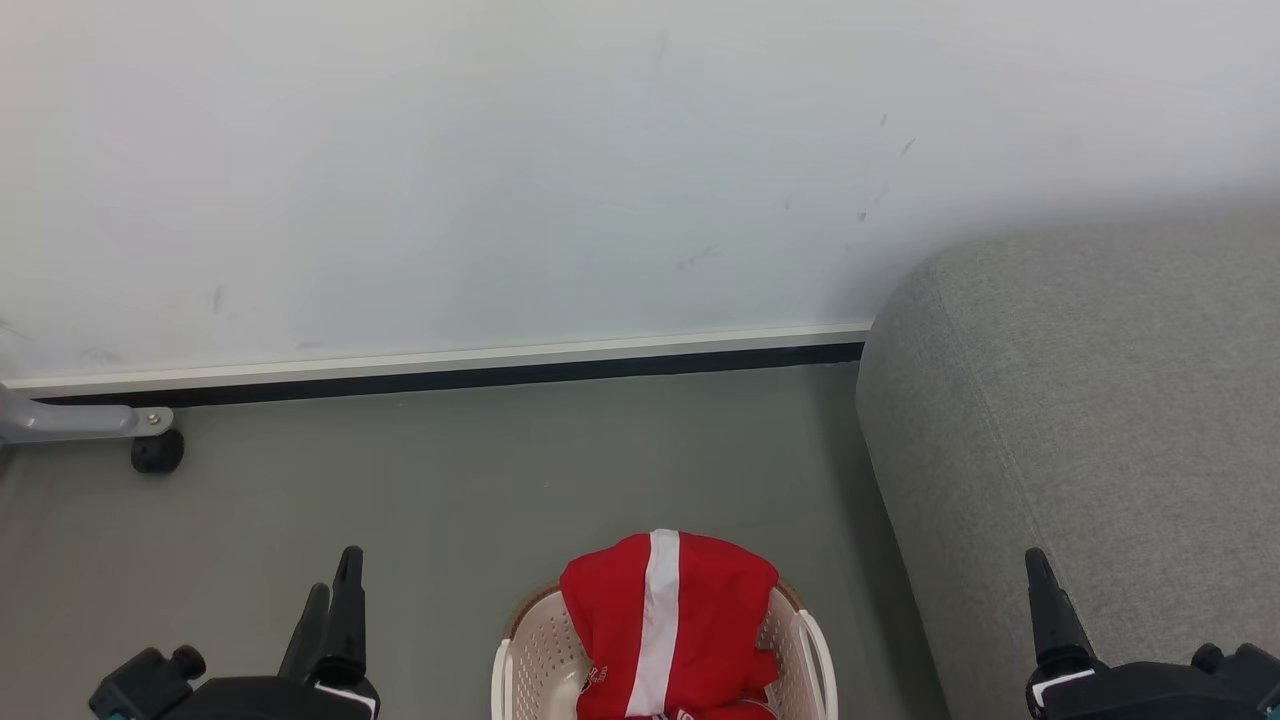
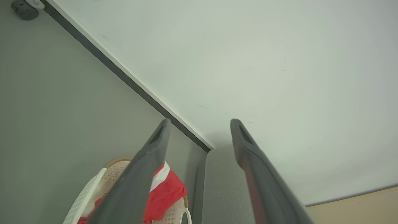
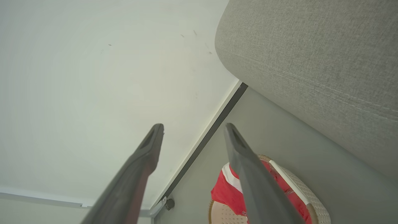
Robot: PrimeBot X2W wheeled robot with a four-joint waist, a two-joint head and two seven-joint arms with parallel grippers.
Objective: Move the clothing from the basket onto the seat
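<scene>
Two units, fingers apart, empty: left end effector [image 2: 200,120], right end effector [image 3: 193,125]. Red clothing [image 1: 660,620] heaped in basket [image 1: 520,640], near sofa [image 1: 1100,400].

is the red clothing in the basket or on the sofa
In: the clothing is heaped inside the basket, poking above its rim.

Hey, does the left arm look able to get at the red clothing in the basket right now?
Probably yes. The clothing is heaped above the rim of the basket, uncovered, and the open left pincer stands beside it over bare floor, with nothing between them.
</scene>
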